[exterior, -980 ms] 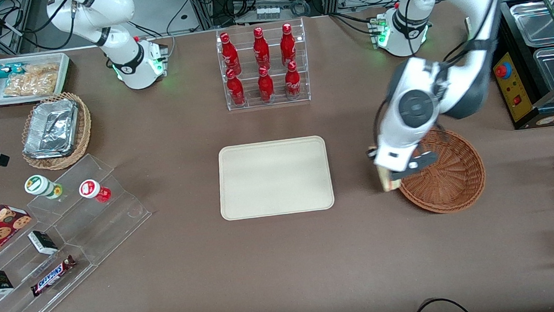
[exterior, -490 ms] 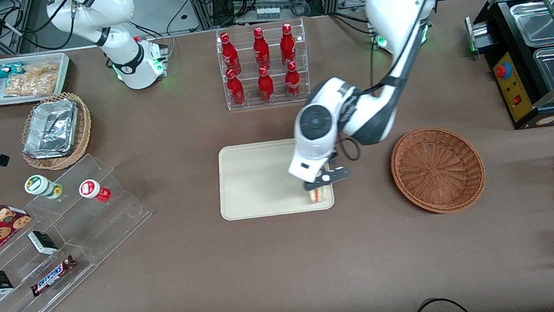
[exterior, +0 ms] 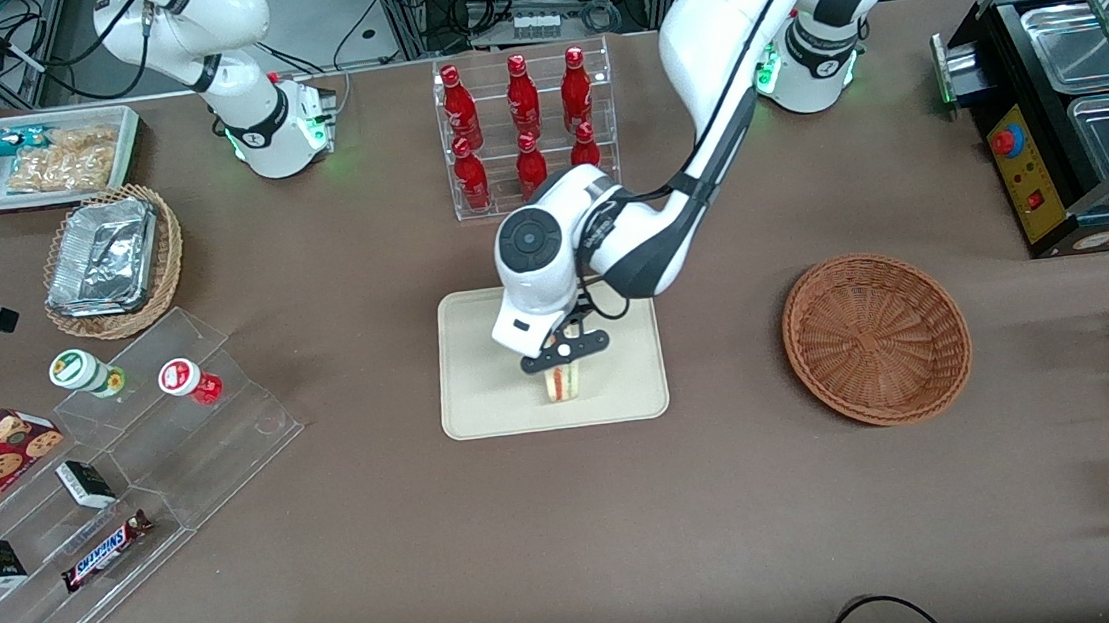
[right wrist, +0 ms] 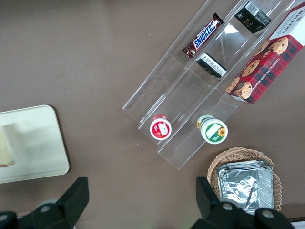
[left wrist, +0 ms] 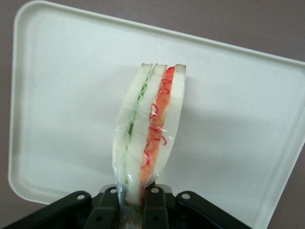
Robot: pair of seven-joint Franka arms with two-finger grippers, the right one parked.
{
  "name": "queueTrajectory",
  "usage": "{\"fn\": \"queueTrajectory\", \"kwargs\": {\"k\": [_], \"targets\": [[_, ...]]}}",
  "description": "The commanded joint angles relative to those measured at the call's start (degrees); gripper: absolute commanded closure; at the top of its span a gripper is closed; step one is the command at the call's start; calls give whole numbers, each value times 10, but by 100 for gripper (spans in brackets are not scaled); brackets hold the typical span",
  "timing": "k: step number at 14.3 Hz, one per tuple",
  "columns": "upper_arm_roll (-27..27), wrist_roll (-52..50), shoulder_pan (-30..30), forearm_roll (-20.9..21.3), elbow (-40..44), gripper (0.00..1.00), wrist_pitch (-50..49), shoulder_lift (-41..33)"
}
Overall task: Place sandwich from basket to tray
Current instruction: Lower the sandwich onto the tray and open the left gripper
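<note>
The sandwich (exterior: 564, 382), a wrapped wedge of white bread with red and green filling (left wrist: 148, 138), hangs just over the cream tray (exterior: 482, 398), near the tray's edge closest to the front camera. My left gripper (exterior: 563, 353) is shut on it, with both black fingers (left wrist: 156, 210) clamped on the wedge's narrow end. The tray's pale surface (left wrist: 66, 105) lies beneath the sandwich. The reddish-brown woven basket (exterior: 876, 338) holds nothing and sits toward the working arm's end of the table.
A clear rack of red bottles (exterior: 526, 133) stands farther from the front camera than the tray. Clear tiered shelves with snacks (exterior: 117, 470) and a tan wicker basket of foil trays (exterior: 114, 262) lie toward the parked arm's end.
My gripper carried the sandwich from beside the basket's rim, across the table and over the tray, ending near the tray's middle. The basket stayed put.
</note>
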Motion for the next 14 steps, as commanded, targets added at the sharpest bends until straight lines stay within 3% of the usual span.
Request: {"fn": "queueTrajectory", "kwargs": {"k": [1, 6, 7, 8, 9, 14], "targets": [[7, -10, -18, -3, 47, 100, -18, 34], [6, 5, -19, 2, 43, 95, -15, 43], [6, 2, -19, -1, 44, 76, -13, 42], [6, -1, -19, -3, 44, 23, -13, 41], [4, -1, -18, -5, 44, 0, -13, 39], [3, -9, -15, -6, 45, 0, -42, -1]]}}
